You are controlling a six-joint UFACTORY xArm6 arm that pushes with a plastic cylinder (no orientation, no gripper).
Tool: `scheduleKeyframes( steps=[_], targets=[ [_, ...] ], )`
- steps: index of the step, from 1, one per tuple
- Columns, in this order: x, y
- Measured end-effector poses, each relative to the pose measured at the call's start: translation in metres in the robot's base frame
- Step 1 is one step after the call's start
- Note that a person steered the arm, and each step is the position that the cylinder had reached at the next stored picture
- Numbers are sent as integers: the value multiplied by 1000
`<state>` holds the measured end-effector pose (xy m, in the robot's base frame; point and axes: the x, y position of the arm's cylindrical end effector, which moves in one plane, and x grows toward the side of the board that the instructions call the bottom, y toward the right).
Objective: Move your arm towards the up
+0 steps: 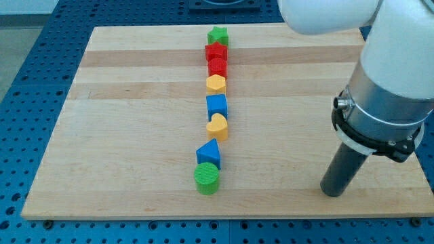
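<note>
My tip [331, 192] rested on the board [122, 156] at the view's lower right, touching nothing, well apart from the block column: green cylinder [207, 179] nearest, green star [218, 35], probably, farthest.

I take the cylinder [207, 178] near the counter's [122, 135] bottom edge as my landmark. From it a single file of blocks runs toward the view's top. Touching it, just above, is the triangular block [209, 153]. Above that, a little apart, sits the heart block [217, 126], then the cube [216, 105] just beyond. Further up come the hexagon block [215, 83], then two blocks pressed together [217, 66] [215, 51], and the star block [218, 35] ends the file at the counter's top edge. My tip [331, 190] rests well to the view's right of the cylinder, level with it.
</note>
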<state>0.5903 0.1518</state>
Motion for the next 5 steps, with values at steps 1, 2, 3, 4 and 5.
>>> scheduleKeyframes(
  steps=[1,2,3,4,5],
  targets=[
    [0,0],
    [5,-1],
    [25,-26],
    [28,-68],
    [28,-132]
  ],
)
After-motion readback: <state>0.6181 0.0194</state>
